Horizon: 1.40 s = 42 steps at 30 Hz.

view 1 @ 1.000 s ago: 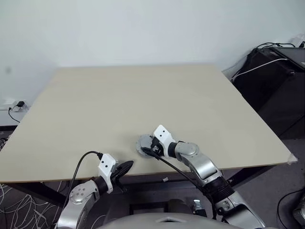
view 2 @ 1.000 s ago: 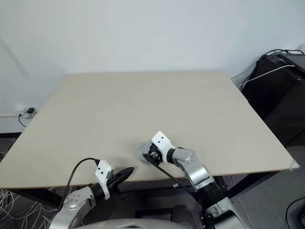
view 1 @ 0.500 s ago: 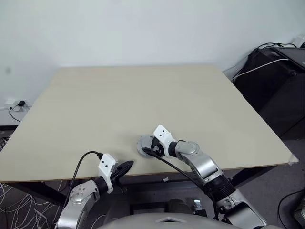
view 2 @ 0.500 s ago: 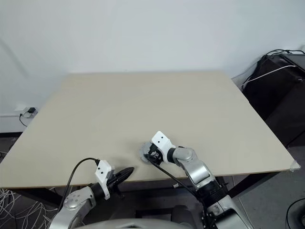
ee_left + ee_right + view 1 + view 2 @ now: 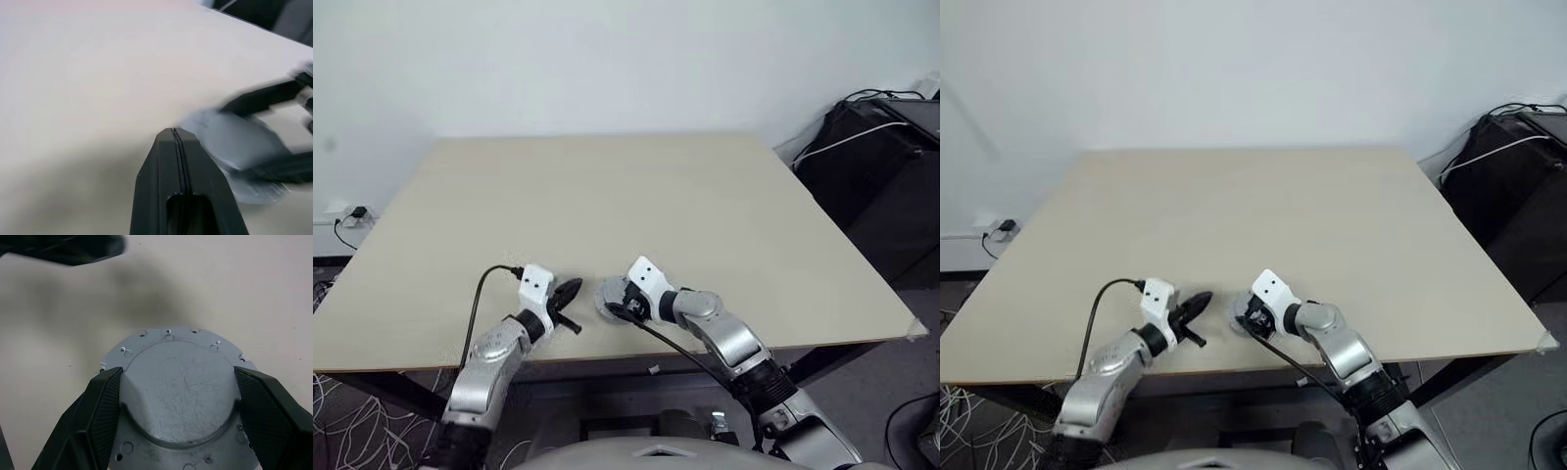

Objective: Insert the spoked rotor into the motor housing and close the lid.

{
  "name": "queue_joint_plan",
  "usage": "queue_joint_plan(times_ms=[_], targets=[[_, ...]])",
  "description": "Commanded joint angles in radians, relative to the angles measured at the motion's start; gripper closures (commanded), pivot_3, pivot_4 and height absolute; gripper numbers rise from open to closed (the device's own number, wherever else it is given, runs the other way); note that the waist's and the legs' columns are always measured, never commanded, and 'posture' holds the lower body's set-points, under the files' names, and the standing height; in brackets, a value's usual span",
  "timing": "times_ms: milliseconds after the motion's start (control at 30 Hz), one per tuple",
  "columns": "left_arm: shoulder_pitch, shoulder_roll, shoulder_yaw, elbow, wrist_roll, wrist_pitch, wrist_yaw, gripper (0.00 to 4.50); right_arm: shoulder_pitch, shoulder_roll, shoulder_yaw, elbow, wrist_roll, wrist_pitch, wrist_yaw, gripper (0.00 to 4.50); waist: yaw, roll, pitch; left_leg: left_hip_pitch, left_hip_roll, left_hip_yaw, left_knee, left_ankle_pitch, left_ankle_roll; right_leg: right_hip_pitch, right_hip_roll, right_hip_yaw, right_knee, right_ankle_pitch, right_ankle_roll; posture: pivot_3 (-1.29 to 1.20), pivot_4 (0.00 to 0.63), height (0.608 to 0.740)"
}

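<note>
A wide, pale worktop (image 5: 636,196) fills the scene, with dark equipment and cables (image 5: 876,147) beyond its far right corner and a wall socket with a plug (image 5: 347,216) off its left edge. Near the worktop's front edge, at about the middle, sits the round grey metal housing (image 5: 178,391), lying flat with its domed lid facing up. The right end effector (image 5: 178,418) grips the housing, its two black fingers (image 5: 105,406) spread wide and pressed against opposite sides of the raised dome. Just to the left, the left end effector (image 5: 568,291) hovers over the worktop with its fingers pressed fully together and holding nothing, its tip pointing right toward the housing and standing just beside it without touching. A black cable (image 5: 480,304) loops from the left wrist.
</note>
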<state>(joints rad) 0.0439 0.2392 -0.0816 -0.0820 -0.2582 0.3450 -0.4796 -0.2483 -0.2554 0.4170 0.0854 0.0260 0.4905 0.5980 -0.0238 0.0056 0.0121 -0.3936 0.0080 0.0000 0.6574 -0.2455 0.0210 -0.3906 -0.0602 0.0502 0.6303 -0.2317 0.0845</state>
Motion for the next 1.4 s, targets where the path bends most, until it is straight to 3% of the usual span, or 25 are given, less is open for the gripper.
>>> queue_joint_plan(times_ms=[33,200,500,1300,1400], targets=[[-0.069,0.007,0.013,-0.026,-0.089,0.152,-0.042,4.5,0.014,-0.014,-0.001,0.043,-0.034,0.039,-0.023,1.3,-0.002,0.0,0.0,0.0,0.0,0.0,0.0,0.0,0.0,0.0,0.0,0.0,0.0,0.0,0.0,0.0,0.0,0.74],[-0.174,0.048,0.015,0.078,-0.159,0.31,-0.146,4.5,0.013,-0.008,0.0,0.037,-0.033,0.041,-0.027,1.3,-0.005,-0.001,0.0,0.0,0.0,0.001,0.001,0.0,0.0,0.001,0.001,0.0,0.0,0.0,0.0,0.0,0.0,0.74],[-0.304,0.064,0.013,0.27,-0.14,0.362,-0.208,4.5,0.023,-0.011,-0.005,0.021,-0.029,0.044,-0.027,1.3,-0.009,-0.003,0.002,0.0,-0.001,-0.002,0.001,0.0,-0.001,0.001,0.001,0.0,-0.001,0.0,0.0,0.0,0.0,0.74],[-0.41,0.021,-0.071,0.408,-0.082,0.433,-0.291,4.5,0.03,0.002,-0.019,-0.001,-0.012,0.043,-0.027,1.3,-0.005,-0.004,0.001,0.0,-0.001,-0.003,0.001,0.0,-0.001,0.002,0.001,0.0,-0.001,0.0,0.0,0.0,0.0,0.74],[-0.41,0.017,-0.075,0.412,-0.074,0.431,-0.294,4.5,0.036,0.002,-0.033,-0.023,0.001,0.051,-0.024,0.29,0.0,-0.004,0.001,0.0,-0.001,-0.003,0.0,0.0,-0.001,0.002,0.0,0.0,-0.001,0.0,0.0,0.0,0.0,0.74]])
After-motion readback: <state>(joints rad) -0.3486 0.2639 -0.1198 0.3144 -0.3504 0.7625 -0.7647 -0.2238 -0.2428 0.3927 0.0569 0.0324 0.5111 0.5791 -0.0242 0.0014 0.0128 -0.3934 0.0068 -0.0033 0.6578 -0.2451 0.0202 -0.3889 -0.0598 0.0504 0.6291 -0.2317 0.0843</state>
